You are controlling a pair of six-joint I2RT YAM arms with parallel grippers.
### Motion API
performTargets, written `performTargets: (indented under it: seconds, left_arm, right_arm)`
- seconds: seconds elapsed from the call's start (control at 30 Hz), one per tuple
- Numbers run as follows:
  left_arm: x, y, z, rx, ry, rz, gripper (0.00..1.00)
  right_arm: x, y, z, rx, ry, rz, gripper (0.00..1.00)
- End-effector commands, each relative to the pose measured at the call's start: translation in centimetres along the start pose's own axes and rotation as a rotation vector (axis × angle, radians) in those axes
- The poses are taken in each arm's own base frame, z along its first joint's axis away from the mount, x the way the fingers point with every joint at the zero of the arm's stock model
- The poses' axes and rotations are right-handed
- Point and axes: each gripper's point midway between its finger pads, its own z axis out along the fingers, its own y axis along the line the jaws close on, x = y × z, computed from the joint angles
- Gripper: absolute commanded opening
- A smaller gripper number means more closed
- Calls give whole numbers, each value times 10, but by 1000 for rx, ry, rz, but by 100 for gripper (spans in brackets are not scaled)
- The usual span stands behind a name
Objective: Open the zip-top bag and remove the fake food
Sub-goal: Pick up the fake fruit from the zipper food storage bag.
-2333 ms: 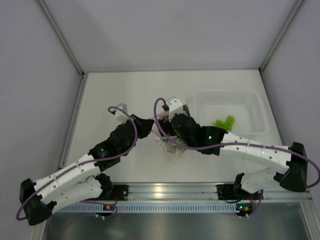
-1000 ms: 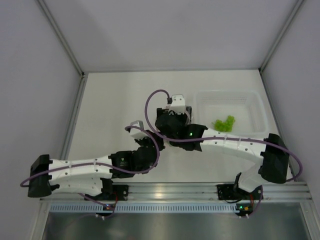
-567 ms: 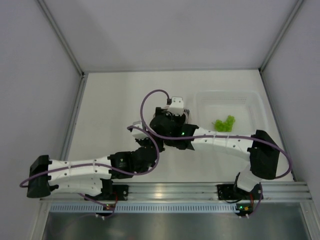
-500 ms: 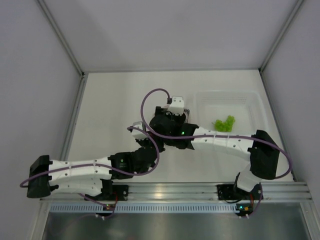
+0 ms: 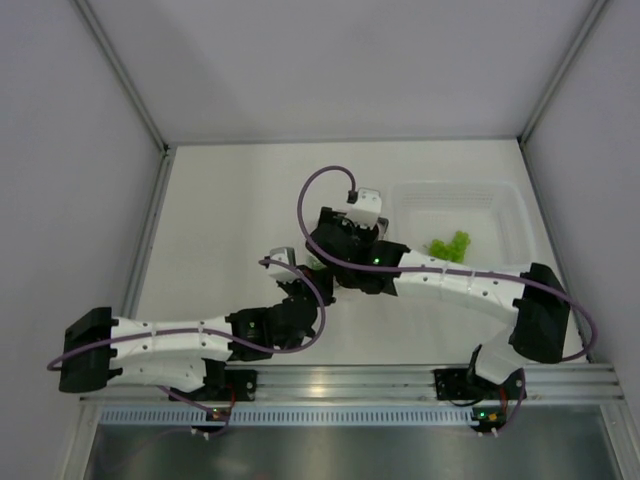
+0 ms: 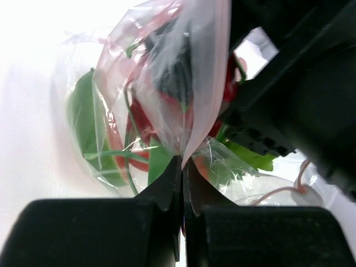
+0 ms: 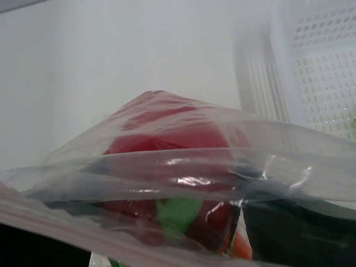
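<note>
– At the centre of the white table (image 5: 230, 200), what is caught between the two arms?

– The zip-top bag (image 6: 183, 72): clear, crinkly soft film with a pinkish strip along one edge, bunched down to a point. The left gripper (image 6: 182, 164) pinches that point, its black jaws pressed flat together on the plastic.

– And inside?

– Fake food (image 6: 146, 127), seen through the film: a glossy red piece (image 7: 167, 130) and smooth green leafy pieces (image 6: 82, 111), packed close together.

– The right gripper?

– The right gripper (image 7: 167, 239) stands wide, its dark fingers (image 7: 289, 228) blurred behind the plastic on either side of the red piece. From so close, it cannot be told whether the pads touch anything.

– How do the arms lie?

– From above, the left arm (image 5: 170, 335) stretches low from eight o'clock and bends toward twelve at the wrist. The right arm (image 5: 460, 285) comes across from four o'clock, its wrist tipped down over the bag, with a purple cable (image 5: 325, 185) looping above it.

– Anything beside them?

– At three o'clock from the bag, just beside the right wrist, a rigid clear tub (image 5: 505, 195) with perforated walls holds one frilly green leaf (image 5: 448, 246).
</note>
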Motion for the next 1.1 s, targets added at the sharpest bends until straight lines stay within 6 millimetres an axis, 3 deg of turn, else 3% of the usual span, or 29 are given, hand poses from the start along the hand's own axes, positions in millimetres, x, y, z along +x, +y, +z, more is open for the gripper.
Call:
performTargets:
  seconds: [0.0, 0.27, 0.3, 0.57, 0.9, 1.07]
  left_arm:
    - [28, 1, -8, 42, 74, 12, 0]
    - [16, 19, -8, -37, 25, -15, 0]
    - [16, 35, -8, -94, 16, 32, 0]
    - [3, 68, -1, -201, -17, -27, 0]
    - [19, 69, 10, -229, 33, -1, 0]
    - [9, 89, 22, -279, 38, -22, 0]
  right_arm:
    - [-96, 21, -31, -108, -150, 366, 0]
    - [-103, 14, -43, -179, -143, 339, 0]
    - [-101, 13, -45, -189, -135, 341, 0]
    - [-95, -9, -51, -200, -132, 306, 0]
    - [-93, 42, -78, -566, -52, 224, 0]
    - [-91, 59, -101, -756, -33, 121, 0]
